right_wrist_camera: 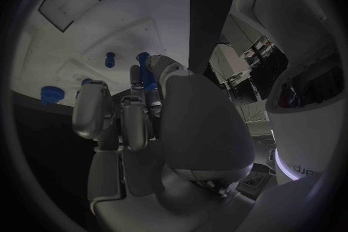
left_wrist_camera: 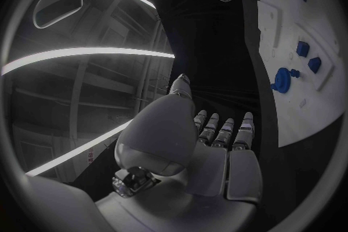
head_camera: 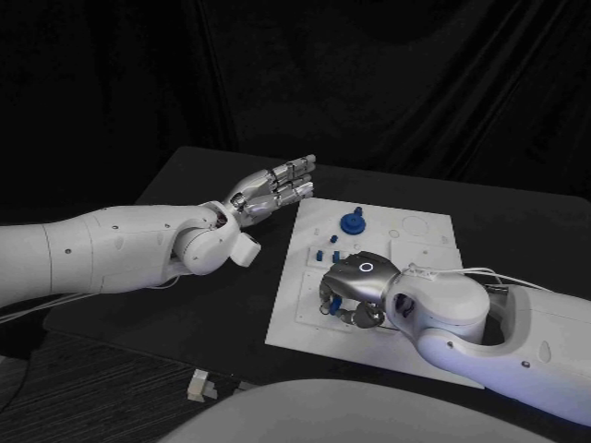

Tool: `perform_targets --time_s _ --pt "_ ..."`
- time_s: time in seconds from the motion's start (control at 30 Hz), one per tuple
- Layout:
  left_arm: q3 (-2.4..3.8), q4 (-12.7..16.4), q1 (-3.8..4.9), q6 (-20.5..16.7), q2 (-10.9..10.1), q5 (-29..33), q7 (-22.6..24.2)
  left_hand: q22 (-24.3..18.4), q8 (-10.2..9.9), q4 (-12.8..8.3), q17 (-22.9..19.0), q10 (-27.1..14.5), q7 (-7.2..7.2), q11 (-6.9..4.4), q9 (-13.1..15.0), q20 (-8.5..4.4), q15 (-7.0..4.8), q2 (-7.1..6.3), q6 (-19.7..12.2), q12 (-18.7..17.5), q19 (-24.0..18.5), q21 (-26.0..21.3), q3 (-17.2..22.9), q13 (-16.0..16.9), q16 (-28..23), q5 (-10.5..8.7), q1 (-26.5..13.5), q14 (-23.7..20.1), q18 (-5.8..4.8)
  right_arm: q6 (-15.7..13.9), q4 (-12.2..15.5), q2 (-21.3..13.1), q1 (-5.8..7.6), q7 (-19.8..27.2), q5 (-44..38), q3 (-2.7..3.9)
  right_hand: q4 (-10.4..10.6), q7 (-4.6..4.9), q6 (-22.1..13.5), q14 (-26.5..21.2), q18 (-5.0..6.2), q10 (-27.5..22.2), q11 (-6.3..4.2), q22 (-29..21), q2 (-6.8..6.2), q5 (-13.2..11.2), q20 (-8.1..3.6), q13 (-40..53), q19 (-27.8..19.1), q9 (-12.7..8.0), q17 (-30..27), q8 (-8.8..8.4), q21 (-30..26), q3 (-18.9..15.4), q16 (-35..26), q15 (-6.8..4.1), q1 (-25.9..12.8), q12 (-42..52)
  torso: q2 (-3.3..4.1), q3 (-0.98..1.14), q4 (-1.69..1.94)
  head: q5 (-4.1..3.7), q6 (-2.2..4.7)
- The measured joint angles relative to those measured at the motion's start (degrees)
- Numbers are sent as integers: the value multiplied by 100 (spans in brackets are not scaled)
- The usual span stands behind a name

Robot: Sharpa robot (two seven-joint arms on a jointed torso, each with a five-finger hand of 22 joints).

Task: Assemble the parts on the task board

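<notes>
Blue parts (head_camera: 353, 222) on the task board (head_camera: 422, 242) look small, rigid, light: pinch their sides; right hand (head_camera: 355, 288) fingers pinch one, left hand (head_camera: 273, 191) is spread, empty.

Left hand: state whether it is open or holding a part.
Open. The left hand hovers beside the task board, fingers extended, palm empty.
</notes>
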Motion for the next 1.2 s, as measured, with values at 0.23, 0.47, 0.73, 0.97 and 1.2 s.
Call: perform_targets --time_s 0.23,0.47,0.73,0.97,1.2 --pt "0 -8 -12 9 0 0 -2 0 0 0 0 0 0 0 0 0 0 0 0 0 0 0 0 0 0 0 0 0 0 -113 -50 43 -32 58 -207 0 0 0 0 0 0 0 0 0 0 -20 0 -4 0 -2 0 -28 0 0 0 0 -1 -2 3 4 -4 30 0" --pt "0 -6 -17 26 -8 0 -8 0 0 -16 0 21 20 21 0 0 0 0 21 0 0 0 16 -1 0 0 0 0 0 -268 -118 112 -61 129 -333 1 1 0 -1 0 0 19 18 -1 29 -65 0 12 0 -10 -1 -34 0 -1 0 0 -31 -11 3 10 -5 45 1" --pt "0 -12 -19 46 -7 0 -15 4 0 -16 3 21 21 21 0 0 0 22 21 0 0 0 16 -1 0 0 22 0 0 -357 -213 181 -114 181 -394 1 -5 -10 -11 0 0 20 17 -1 29 -89 0 20 0 -4 -1 -45 0 -8 0 0 -31 -23 3 12 -7 55 1" --pt "0 -16 -23 70 -1 0 -22 11 0 -16 6 21 40 21 0 0 0 22 1 0 0 0 16 -1 0 -1 22 0 0 -358 -266 206 -170 197 -417 1 -30 -10 -11 0 0 31 7 -1 -2 -134 0 23 0 -5 -1 -49 0 17 0 0 -61 -29 2 11 -4 46 -2" --pt "0 -20 -25 82 2 0 -28 20 0 -16 5 21 40 21 0 0 21 22 1 0 0 0 16 -1 0 -1 22 21 0 -337 -294 201 -187 196 -427 0 -30 -10 -11 0 0 51 -12 -2 -2 -176 21 28 -20 0 -1 -50 -21 17 0 0 -61 -34 2 11 -4 27 -2"
